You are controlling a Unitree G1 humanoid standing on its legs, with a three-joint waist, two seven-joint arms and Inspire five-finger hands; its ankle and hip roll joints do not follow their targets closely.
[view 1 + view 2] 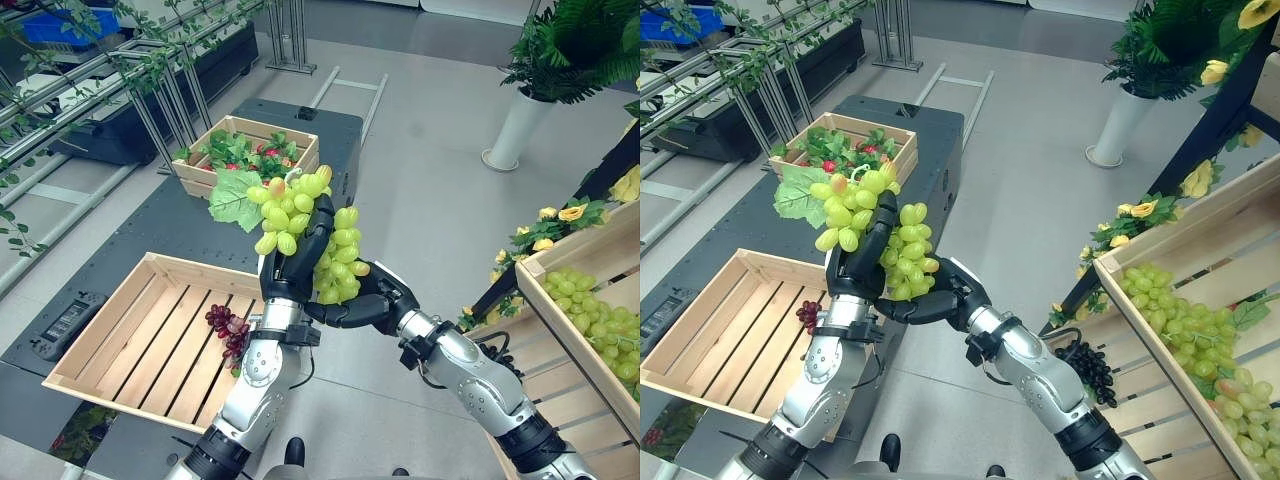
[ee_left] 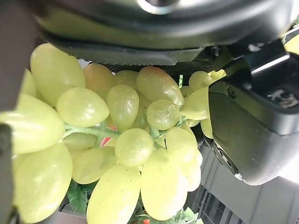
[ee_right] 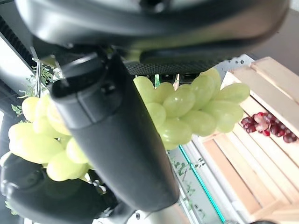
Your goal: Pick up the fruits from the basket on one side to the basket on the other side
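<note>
**Green grapes held between both hands**

Left hand [image 1: 285,270] and right hand [image 1: 360,308] both clasp the green grape bunch [image 1: 305,235] in mid-air above the wooden crate [image 1: 110,330]. Right wrist view shows red grapes [image 3: 266,126] lying in that crate; right eye view shows black grapes [image 1: 1090,368].

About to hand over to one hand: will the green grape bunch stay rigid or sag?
Likely sags: the green grape bunch droops over both the left hand and right hand. Round, glossy grapes may slip; its thin stem probably flexes.

Four wooden crates: one slatted crate [image 1: 110,340], one leafy crate [image 1: 205,176], two right-hand crates [image 1: 600,265]. One green grape bunch [image 1: 310,235] held aloft; two hands.
</note>
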